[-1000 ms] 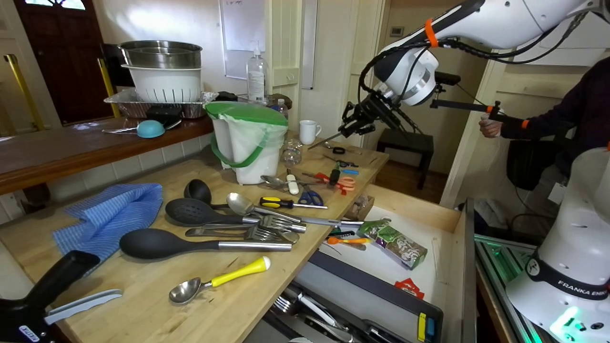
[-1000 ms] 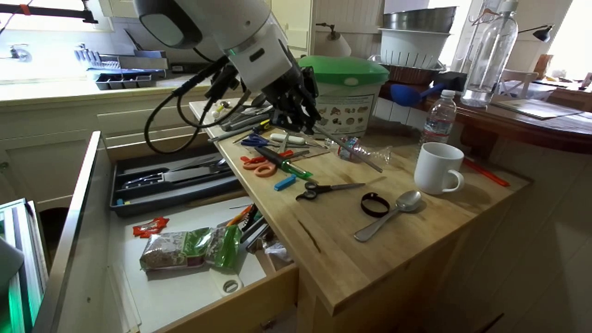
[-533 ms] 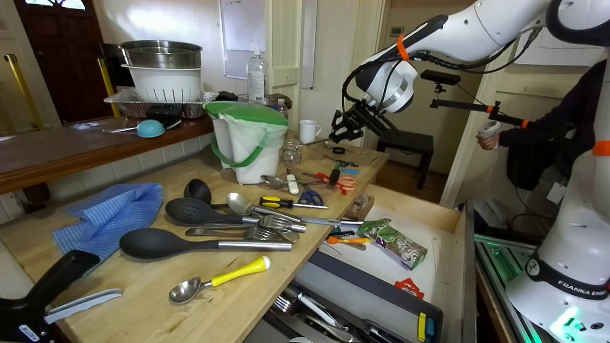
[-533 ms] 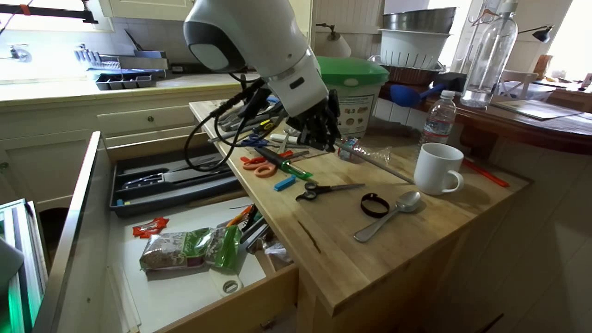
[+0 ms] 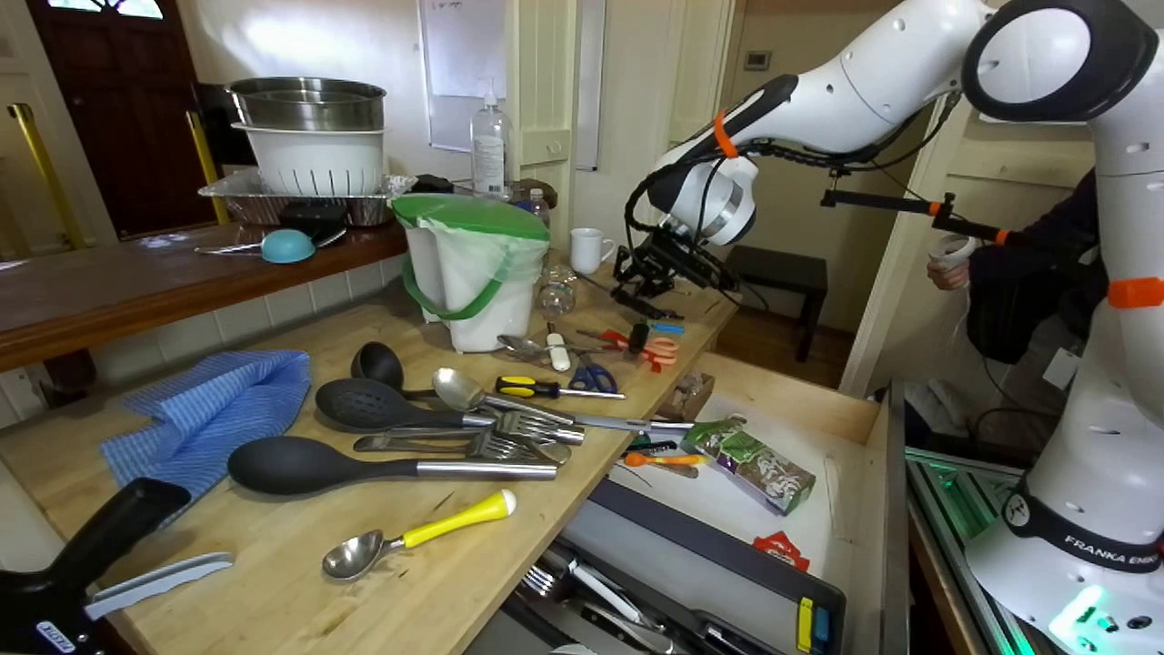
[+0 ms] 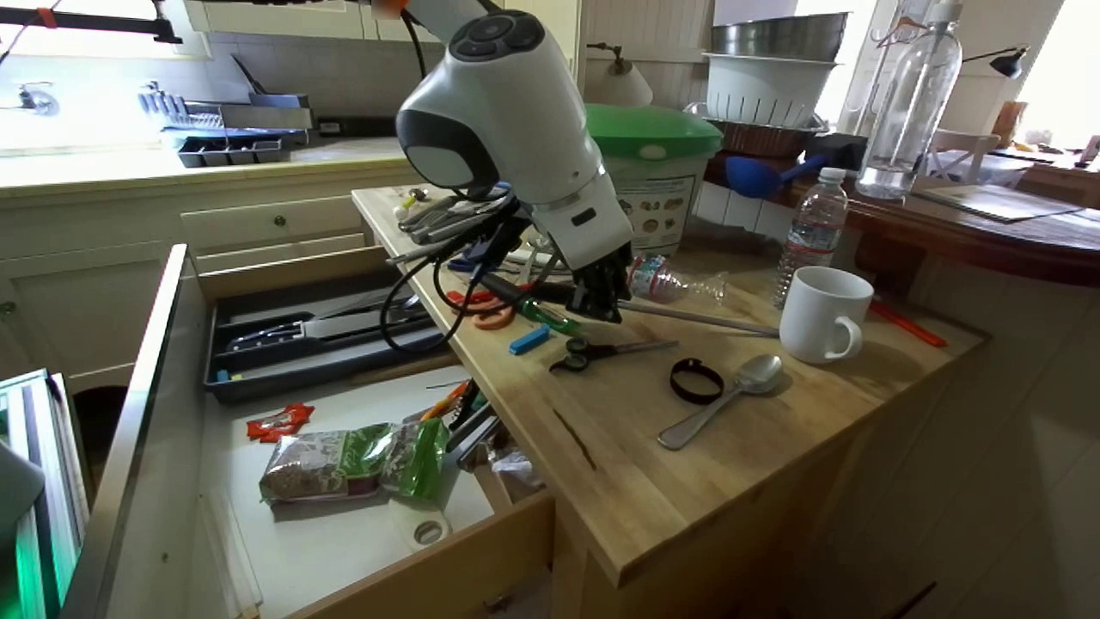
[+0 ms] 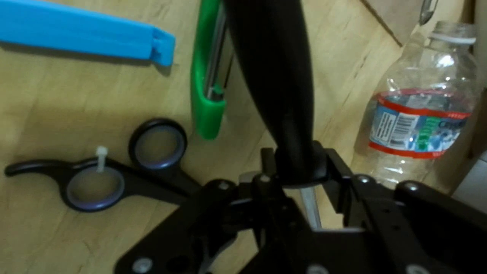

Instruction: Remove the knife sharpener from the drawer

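Observation:
The knife sharpener is a long grey steel rod (image 6: 705, 318) with a black handle (image 7: 279, 87). My gripper (image 7: 298, 163) is shut on its handle end, seen in the wrist view; the gripper also shows in both exterior views (image 5: 632, 287) (image 6: 597, 297). The sharpener lies nearly level, low over the wooden counter (image 6: 636, 499); I cannot tell whether it rests on it. The rod's tip is at the white mug (image 6: 821, 314). The drawer (image 6: 447, 559) is pulled open below, with pale wooden sides, a grey utensil tray (image 6: 335, 361) and a green bag (image 6: 352, 464).
Near the gripper lie black scissors (image 7: 95, 182), a blue clip (image 7: 83, 34), a green peeler (image 7: 207, 114) and a clear crushed bottle (image 7: 418, 118). A black ring (image 6: 696, 381) and a spoon (image 6: 722, 400) lie further along the counter. A green-lidded bin (image 5: 473, 264) stands behind.
My gripper has come down with the sharpener and moved toward the bin side of the counter. The rod has tilted from slanting to nearly level. The mug has shifted slightly away from the rod.

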